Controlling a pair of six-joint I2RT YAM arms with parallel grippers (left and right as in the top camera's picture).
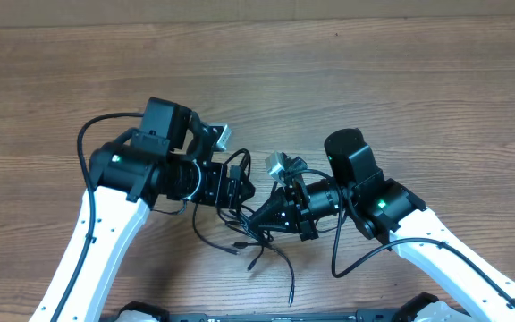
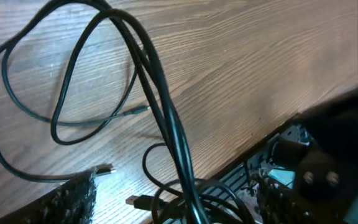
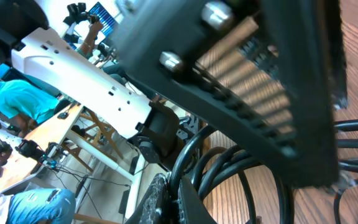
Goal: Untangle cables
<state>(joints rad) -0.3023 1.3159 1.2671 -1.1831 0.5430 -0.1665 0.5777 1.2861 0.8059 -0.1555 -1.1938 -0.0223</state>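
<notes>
Thin black cables (image 1: 259,255) hang in a bunch between my two grippers near the table's front middle, their loose plug ends trailing on the wood. My left gripper (image 1: 232,190) is open; in the left wrist view the cables (image 2: 166,112) run down through the wide gap of the left gripper (image 2: 174,194), and a USB plug (image 2: 137,200) lies below. My right gripper (image 1: 262,215) is shut on the cables. In the right wrist view the right gripper (image 3: 174,193) pinches one strand, and the other cables (image 3: 229,163) loop beside it.
The wooden table (image 1: 374,80) stretches to the back and both sides. The two arms stand very close together at the front middle. The right arm's dark body (image 2: 328,155) fills the left wrist view's lower right. The left arm's white link (image 3: 86,81) crosses the right wrist view.
</notes>
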